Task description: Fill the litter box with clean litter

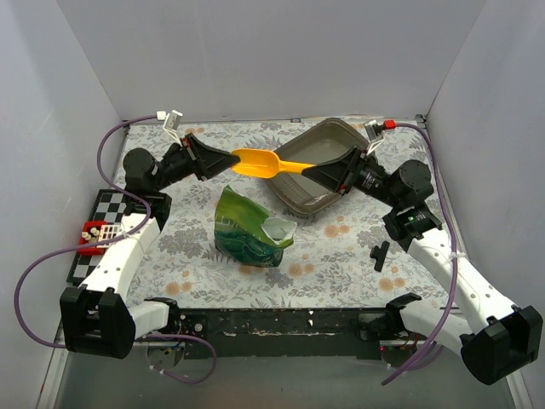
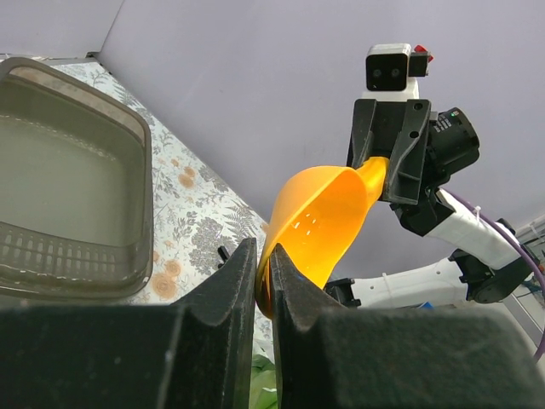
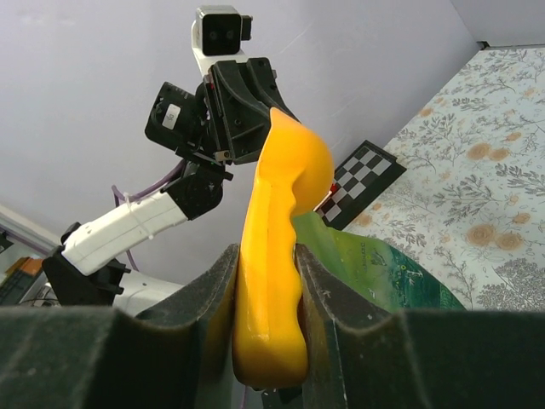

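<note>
A yellow-orange scoop [image 1: 260, 163] hangs in the air between both grippers, over the table's middle. My left gripper [image 1: 228, 161] is shut on the rim of its bowl, seen in the left wrist view [image 2: 266, 271]. My right gripper [image 1: 308, 171] is shut on its handle, seen in the right wrist view [image 3: 266, 264]. The scoop's bowl [image 2: 328, 213] looks empty. The grey-brown litter box [image 1: 334, 135] sits at the back right, behind the right gripper. Its floor [image 2: 60, 183] looks pale and flat. I see no loose granules. A torn-open green bag [image 1: 247, 226] stands below the scoop.
A checkerboard plate [image 1: 98, 234] lies at the table's left edge. A small black piece [image 1: 380, 254] lies on the floral mat at the right front. White walls close in the back and both sides. The green bag [image 3: 383, 273] is well below the grippers, between the two.
</note>
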`<state>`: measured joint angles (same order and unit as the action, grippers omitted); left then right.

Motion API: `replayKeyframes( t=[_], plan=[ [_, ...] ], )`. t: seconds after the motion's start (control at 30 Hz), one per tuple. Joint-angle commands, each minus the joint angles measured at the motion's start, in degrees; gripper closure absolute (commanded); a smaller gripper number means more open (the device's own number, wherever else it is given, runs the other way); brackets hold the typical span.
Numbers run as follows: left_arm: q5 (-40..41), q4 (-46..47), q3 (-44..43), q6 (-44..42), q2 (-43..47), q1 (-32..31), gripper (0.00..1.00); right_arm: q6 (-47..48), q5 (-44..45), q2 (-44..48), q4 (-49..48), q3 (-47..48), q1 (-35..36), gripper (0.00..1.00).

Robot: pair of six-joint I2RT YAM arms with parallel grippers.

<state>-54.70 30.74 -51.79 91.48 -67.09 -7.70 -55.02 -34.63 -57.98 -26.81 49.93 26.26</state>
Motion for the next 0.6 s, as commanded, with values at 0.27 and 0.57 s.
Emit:
replayKeyframes(
  t=[0.27, 0.57],
  plan=[
    [-1.5, 1.5, 2.0, -0.3, 1.2, 0.1, 1.0, 3.7, 2.6, 0.1, -1.4, 2.8, 0.3, 0.99],
    [-2.8, -4.1, -2.2, -4.0, 1.4, 0.1, 0.62, 7.4, 3.6, 2.4, 4.6, 5.1, 0.5, 0.99]
  ],
)
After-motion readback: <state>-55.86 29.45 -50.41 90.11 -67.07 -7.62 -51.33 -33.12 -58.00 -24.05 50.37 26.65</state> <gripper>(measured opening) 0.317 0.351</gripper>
